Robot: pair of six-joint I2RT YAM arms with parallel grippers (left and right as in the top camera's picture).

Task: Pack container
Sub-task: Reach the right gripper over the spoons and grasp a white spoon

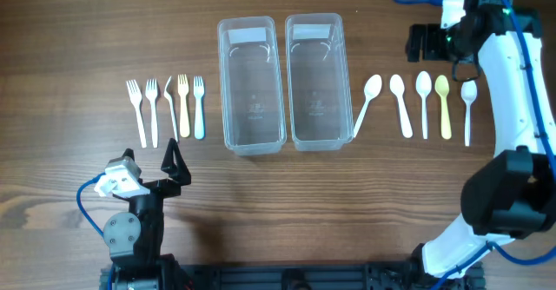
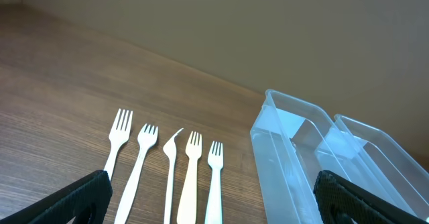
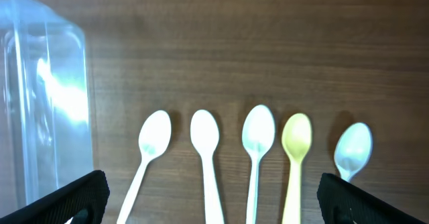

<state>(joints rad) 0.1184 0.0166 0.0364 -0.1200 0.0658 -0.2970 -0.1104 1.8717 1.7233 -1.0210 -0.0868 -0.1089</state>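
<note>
You have no writing, number or brand that can be read in any of the three views. The left container (image 1: 252, 86) and the right container (image 1: 314, 82) each carry a pale strip (image 1: 248, 36) at the far end. It looks like a label, but nothing legible shows on it. From overhead, each also has a faint mark (image 1: 254, 108) in the middle of its clear floor, too small to tell whether it is lettering or a symbol.

- A brown wood-grain table (image 1: 69, 29) fills the whole overhead frame.
- A plain beige wall (image 2: 268, 23) spans the top of the left wrist view, softly lit.
</note>
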